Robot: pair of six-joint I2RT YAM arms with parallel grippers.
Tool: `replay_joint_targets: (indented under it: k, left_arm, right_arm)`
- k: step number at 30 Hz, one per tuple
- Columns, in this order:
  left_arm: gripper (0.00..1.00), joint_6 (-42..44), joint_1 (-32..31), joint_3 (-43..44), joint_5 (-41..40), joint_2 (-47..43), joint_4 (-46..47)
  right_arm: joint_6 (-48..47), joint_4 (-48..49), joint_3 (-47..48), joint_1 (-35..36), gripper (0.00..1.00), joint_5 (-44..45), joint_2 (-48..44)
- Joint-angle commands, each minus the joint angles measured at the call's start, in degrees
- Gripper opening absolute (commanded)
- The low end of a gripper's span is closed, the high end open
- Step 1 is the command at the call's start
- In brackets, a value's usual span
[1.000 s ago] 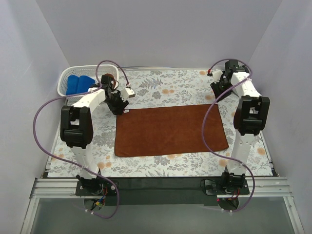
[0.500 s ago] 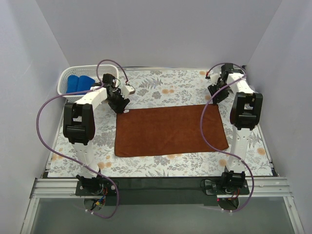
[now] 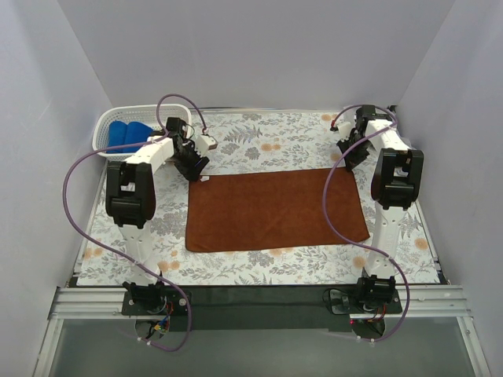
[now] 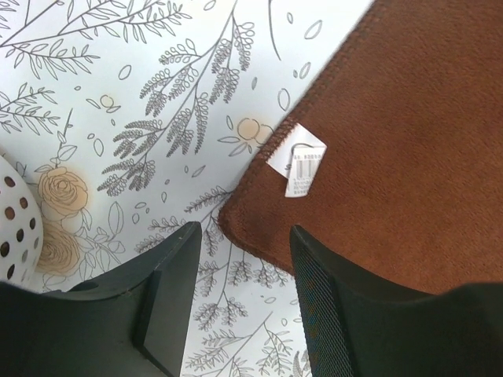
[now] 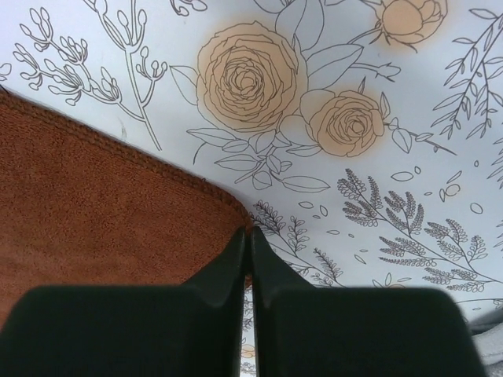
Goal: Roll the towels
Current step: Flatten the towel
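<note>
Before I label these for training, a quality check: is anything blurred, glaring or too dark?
Top external: even soft light, faint shadows, no glare. Left wrist: brown towel and its tag sharp, tag print unreadable. Right wrist: floral tablecloth sharp; right hand nearly black, detail lost.

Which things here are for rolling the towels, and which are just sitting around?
For the job:
brown towel, lying flat
blue towel, in the basket
left gripper, open
right gripper, shut

Just lying about:
white basket
flowery tablecloth
</note>
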Motion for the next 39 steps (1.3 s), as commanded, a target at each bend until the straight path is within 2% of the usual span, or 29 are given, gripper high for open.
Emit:
replay_joint_targets:
  k: [1,3,12,18,23,27,35,39]
  left_arm:
    - [0.45,-0.5,0.4,3.2,-0.6,0.6,-0.7]
    - [0.45,-0.6,0.4,3.9,-0.5,1.4,-0.5]
    - [0.39,-0.3,0.4,6.4,0.9,4.8,-1.7]
    - [0.21,1.3,0.5,4.9,1.5,4.8,-2.7]
    - [0.14,2.0,0.5,4.8,2.7,5.1,-3.6]
    - [0.00,2.3,0.5,7.8,4.5,7.1,-4.0]
    - [0.00,2.2,0.5,21.8,3.7,12.6,-5.9]
    - [0.00,3.6,0.6,22.2,3.8,11.6,-5.9]
  right_arm:
    - [-1.2,-0.1,-1.7,-0.5,0.05,0.0,-0.6]
    - [-1.3,-0.2,-2.1,-0.5,0.02,-0.2,-1.0]
    - [-1.4,-0.2,-2.3,-0.5,0.01,0.1,-1.2]
    - [-1.9,-0.2,-2.9,-0.8,0.01,0.5,-1.8]
    - [-2.5,-0.2,-4.6,-1.3,0.01,0.6,-2.6]
    - [-3.1,-0.1,-5.6,-2.1,0.01,0.7,-3.7]
    - [-3.2,-0.4,0.2,-3.6,0.01,0.7,-2.9]
    - [-4.1,-0.5,1.3,-3.6,0.01,0.6,-4.4]
